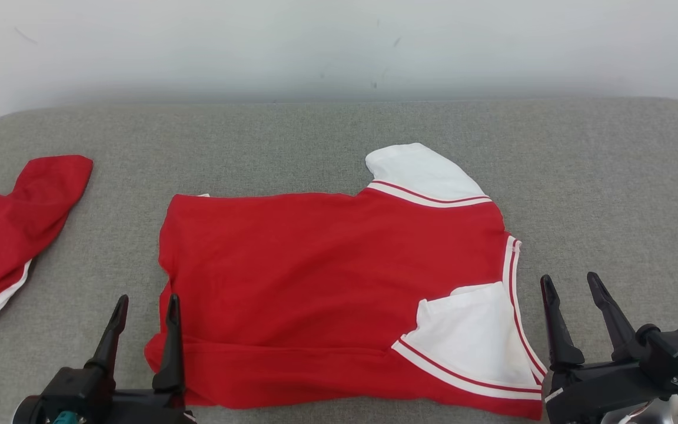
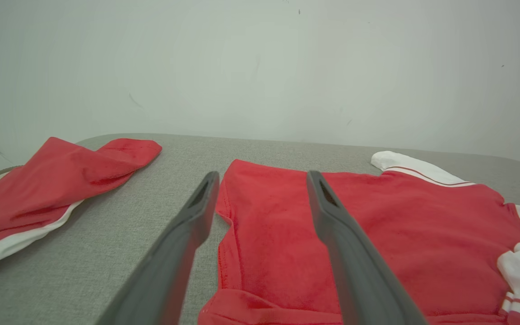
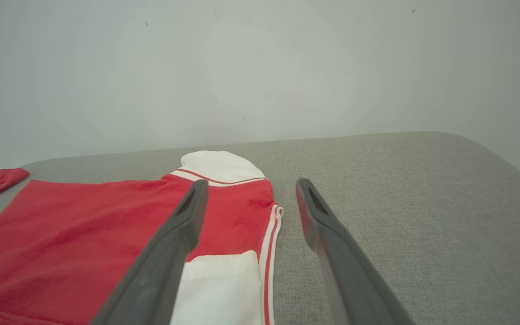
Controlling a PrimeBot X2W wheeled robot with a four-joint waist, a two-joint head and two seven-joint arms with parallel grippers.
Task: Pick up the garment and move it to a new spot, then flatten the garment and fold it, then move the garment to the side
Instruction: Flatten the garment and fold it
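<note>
Two grippers, the left gripper (image 1: pixel 148 299) and the right gripper (image 1: pixel 568 277), are held with fingers apart at the grey table's (image 1: pixel 315 141) near edge; the garment (image 1: pixel 327 277) is laid flat at the table's middle. Folding is judged in hand; its near corners must be pinched next

Head view high, facing forward and down on grey padded surface (image 1: pixel 315 135), left wrist view low, close over garment (image 2: pixel 269 234) left edge, facing wall (image 2: pixel 260 67), right wrist view likewise at right edge, all share garment
</note>
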